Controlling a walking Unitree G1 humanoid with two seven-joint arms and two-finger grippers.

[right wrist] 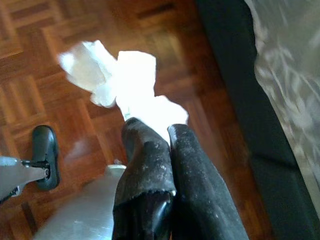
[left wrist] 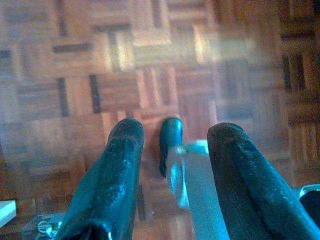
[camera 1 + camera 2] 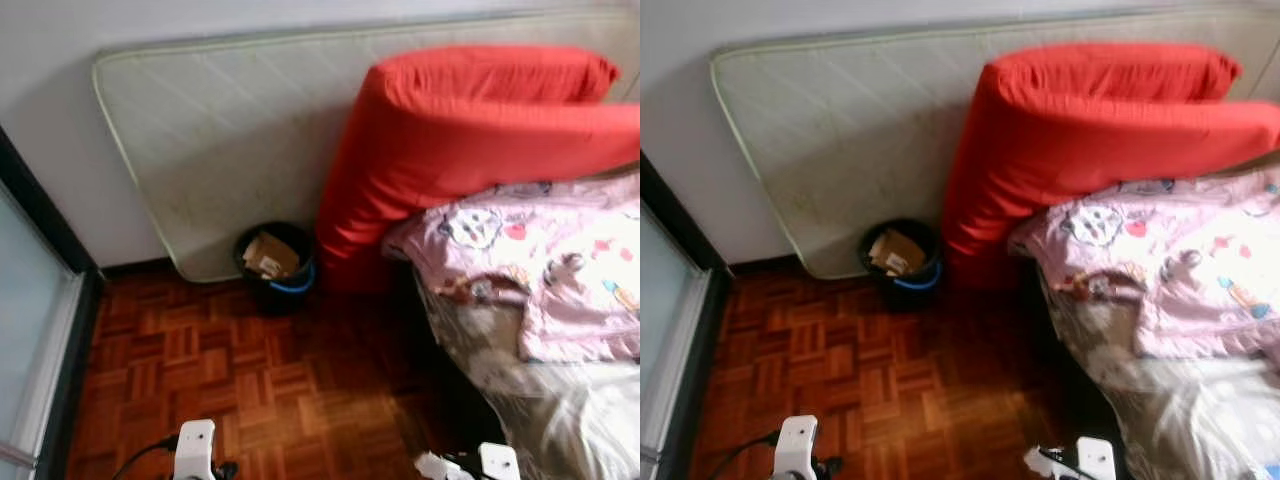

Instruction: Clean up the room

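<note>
Two tools are in play over the reddish-brown parquet floor (image 3: 250, 380). The right tool (image 1: 155, 131) has its two black fingers pressed together on a crumpled white tissue (image 1: 125, 82), which sticks out past the fingertips above the wood, near the dark base of the bed (image 1: 235, 75). In the head views that right tool (image 3: 440, 467) sits at the bottom edge with a scrap of white showing at it, beside the bed's foot. The left tool (image 2: 170, 135) hangs over bare parquet with its fingers spread well apart and nothing between them; the head view catches its white wrist housing (image 3: 194, 448) low down, well apart from the right one.

Ahead, a round black waste bin (image 3: 275, 268) with a blue band at its rim stands on the floor against the wall, holding brown cardboard scraps (image 3: 268, 255). Behind it a pale quilted mattress (image 3: 230, 140) leans upright on the white wall (image 3: 50, 130). Just beside the bin, a big folded red cushion (image 3: 470, 140) leans against that mattress and reaches over the bed. A pink patterned blanket (image 3: 540, 270) lies rumpled on the bed, with pale sheeting (image 3: 570, 410) below it. At the left, a dark-framed glass door (image 3: 30, 330) runs along the floor.
</note>
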